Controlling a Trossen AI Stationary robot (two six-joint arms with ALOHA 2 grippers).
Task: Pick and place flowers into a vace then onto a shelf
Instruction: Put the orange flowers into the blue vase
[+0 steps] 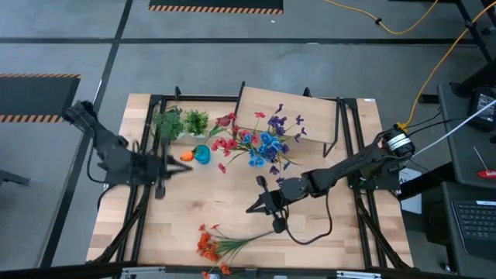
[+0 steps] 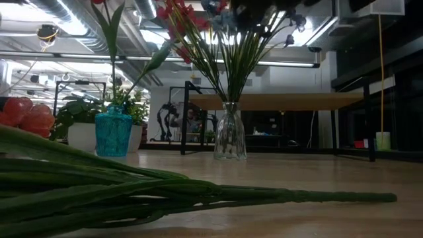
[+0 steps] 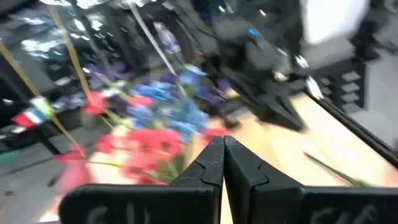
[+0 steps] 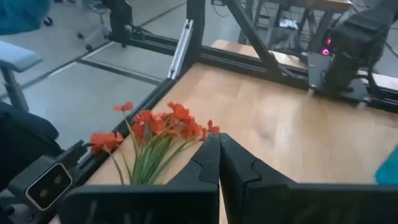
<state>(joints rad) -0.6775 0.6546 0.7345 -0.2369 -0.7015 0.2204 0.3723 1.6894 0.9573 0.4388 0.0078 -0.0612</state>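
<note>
Right gripper hovers near orange flowers lying flat.

I'm working in a lab or workshop: striped floor tape, yellow cable, exposed ceiling ducts beyond the table.

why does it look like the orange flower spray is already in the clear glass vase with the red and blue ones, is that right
Not right. The orange flower spray lies flat on the table near its front edge, as the high view shows. The clear glass vase holds only the red and blue ones.
</note>
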